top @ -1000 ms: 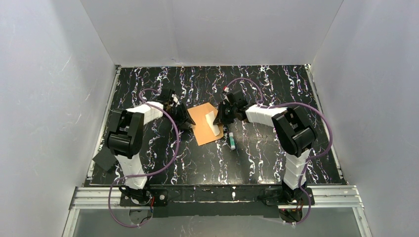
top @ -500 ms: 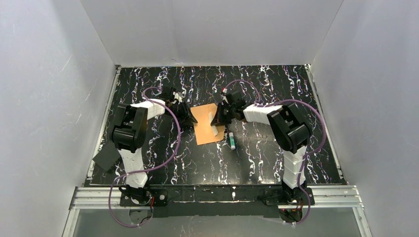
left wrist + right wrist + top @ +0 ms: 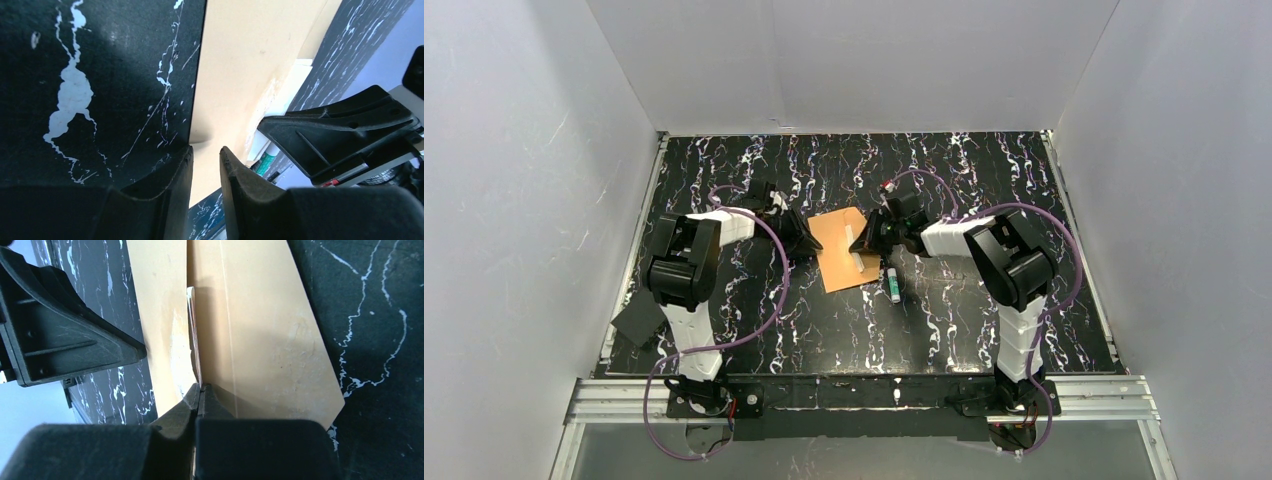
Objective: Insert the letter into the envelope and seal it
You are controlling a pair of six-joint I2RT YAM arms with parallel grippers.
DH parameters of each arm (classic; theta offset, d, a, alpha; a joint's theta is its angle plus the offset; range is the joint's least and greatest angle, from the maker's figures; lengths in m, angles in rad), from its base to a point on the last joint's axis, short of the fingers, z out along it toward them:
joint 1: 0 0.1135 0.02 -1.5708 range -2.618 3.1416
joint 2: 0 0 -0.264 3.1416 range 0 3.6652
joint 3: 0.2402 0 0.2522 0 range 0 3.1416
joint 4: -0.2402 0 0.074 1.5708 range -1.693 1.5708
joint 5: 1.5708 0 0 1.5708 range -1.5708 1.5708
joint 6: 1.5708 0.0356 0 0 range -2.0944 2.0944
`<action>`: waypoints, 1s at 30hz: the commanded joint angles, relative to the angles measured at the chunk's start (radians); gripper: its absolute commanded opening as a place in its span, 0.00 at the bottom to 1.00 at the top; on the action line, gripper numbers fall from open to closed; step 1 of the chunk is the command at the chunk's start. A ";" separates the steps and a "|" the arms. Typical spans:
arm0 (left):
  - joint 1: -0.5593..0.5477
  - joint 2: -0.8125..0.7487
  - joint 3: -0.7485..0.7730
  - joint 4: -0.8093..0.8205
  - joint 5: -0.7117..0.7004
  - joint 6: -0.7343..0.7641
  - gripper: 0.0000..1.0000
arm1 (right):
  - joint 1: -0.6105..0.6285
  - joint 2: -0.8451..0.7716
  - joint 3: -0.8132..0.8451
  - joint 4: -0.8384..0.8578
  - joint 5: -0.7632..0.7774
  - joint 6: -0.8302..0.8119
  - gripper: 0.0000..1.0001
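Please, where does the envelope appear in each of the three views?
Top external: the envelope lies flat at the centre, between the two arms.
Left wrist: it runs from the top middle down to the lower centre.
Right wrist: it fills the upper centre.
Shared landmark: the black marbled table beside it.

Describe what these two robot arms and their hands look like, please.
The left arm and right arm match: white segments between chunky black joints, each trailed by a looping purple cable. The left hand and right hand have two black wedge-shaped fingers.
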 commanded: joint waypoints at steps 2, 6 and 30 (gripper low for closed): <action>-0.021 0.017 -0.080 -0.009 -0.014 -0.048 0.26 | 0.011 -0.015 -0.024 0.173 -0.044 0.075 0.08; -0.021 0.009 -0.072 -0.029 -0.037 -0.030 0.25 | 0.002 -0.099 -0.002 0.054 0.019 0.023 0.36; -0.022 -0.200 -0.128 0.214 0.073 0.022 0.18 | -0.004 -0.054 0.138 -0.267 0.106 0.082 0.59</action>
